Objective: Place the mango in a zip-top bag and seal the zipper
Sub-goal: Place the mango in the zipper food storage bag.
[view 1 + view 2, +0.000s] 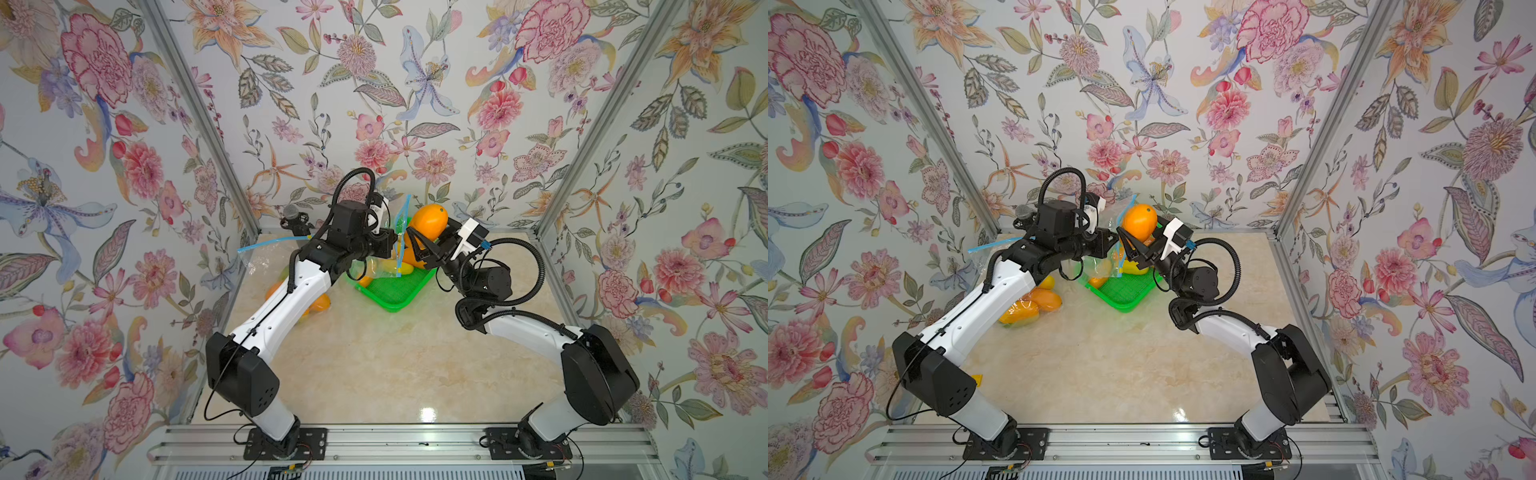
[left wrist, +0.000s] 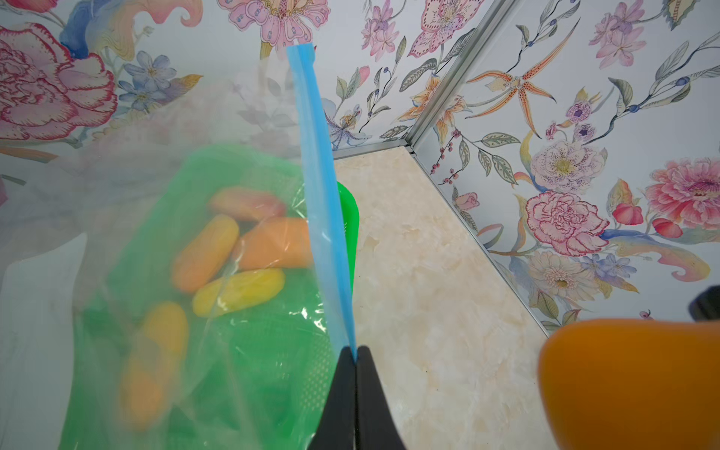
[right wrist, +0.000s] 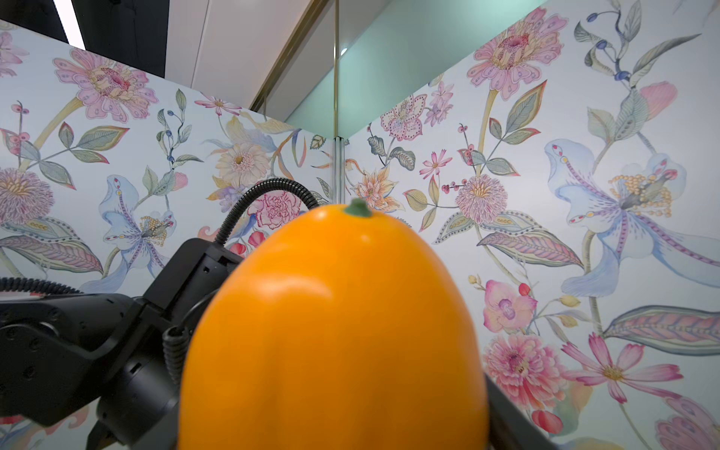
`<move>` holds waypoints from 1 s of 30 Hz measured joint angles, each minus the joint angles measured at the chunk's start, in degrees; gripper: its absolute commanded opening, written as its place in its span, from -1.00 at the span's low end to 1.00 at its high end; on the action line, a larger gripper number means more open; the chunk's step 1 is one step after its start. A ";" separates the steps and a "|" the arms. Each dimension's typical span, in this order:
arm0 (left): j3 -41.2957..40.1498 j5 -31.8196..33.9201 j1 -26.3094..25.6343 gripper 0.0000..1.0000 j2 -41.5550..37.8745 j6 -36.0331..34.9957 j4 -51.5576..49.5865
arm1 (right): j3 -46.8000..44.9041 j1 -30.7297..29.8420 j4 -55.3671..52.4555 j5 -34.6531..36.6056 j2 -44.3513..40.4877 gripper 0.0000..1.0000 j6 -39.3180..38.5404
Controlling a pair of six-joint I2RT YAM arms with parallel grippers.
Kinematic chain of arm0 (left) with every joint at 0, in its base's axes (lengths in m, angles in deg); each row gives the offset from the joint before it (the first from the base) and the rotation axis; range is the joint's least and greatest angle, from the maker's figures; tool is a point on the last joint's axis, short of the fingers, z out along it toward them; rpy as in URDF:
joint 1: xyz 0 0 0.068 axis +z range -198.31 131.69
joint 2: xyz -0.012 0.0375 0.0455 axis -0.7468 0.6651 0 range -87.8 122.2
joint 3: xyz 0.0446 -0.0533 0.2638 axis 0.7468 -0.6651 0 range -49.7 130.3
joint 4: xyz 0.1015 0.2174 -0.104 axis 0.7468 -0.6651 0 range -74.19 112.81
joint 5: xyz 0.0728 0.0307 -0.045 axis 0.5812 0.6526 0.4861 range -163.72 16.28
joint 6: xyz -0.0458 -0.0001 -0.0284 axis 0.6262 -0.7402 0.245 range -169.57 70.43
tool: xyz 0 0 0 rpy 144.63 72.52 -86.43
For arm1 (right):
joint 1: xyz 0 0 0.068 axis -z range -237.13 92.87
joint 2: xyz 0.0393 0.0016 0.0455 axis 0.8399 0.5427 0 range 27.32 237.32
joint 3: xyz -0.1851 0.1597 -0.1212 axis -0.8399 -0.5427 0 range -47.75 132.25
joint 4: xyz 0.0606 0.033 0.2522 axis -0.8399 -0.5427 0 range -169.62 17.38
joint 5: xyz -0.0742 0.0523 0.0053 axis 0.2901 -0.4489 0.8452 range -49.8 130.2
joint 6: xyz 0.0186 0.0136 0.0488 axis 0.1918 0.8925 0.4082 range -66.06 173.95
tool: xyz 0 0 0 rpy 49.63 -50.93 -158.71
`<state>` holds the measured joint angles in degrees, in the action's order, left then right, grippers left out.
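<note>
Mango [image 1: 428, 222] sat clamped in our right pincer [image 1: 417, 249], just beside the bag [image 2: 128, 187] whose blue strip [image 2: 317, 175] our left pincer [image 2: 355, 356] pinched tight. We feared the bag, barely gaping, could knock it loose.

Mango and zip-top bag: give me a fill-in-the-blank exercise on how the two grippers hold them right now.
1. The left gripper is shut on the ____ zipper strip of the zip-top bag.
2. The right gripper holds a mango whose skin is ____.
3. Seen through the bag's clear film is a ____ tray.
4. The held mango is ____ the bag, not inside it.
Missing words: blue; orange; green; outside.
</note>
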<state>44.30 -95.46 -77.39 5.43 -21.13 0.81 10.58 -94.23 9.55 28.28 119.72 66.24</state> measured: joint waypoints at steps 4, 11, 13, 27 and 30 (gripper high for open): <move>0.00 -0.90 0.02 -1.00 -0.52 0.59 1.77 | 3.78 -1.16 2.75 3.82 5.86 -0.83 0.20; -1.40 -2.95 1.86 -1.00 -3.37 1.60 3.28 | 9.09 -0.46 3.74 7.02 10.36 -0.82 3.48; -0.57 -3.91 2.25 -1.00 -3.78 1.64 3.63 | 9.14 0.46 4.09 7.19 10.36 -0.81 5.18; 7.80 -9.73 0.98 -1.00 1.79 2.08 4.31 | 7.37 5.81 5.01 6.27 7.67 -0.78 13.05; 7.63 -9.86 0.98 -1.00 2.03 2.25 4.22 | 7.37 5.79 5.03 5.25 7.67 -0.78 13.38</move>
<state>51.93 -105.31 -76.41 7.46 -18.87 5.03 17.94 -88.44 14.57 33.53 127.39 79.62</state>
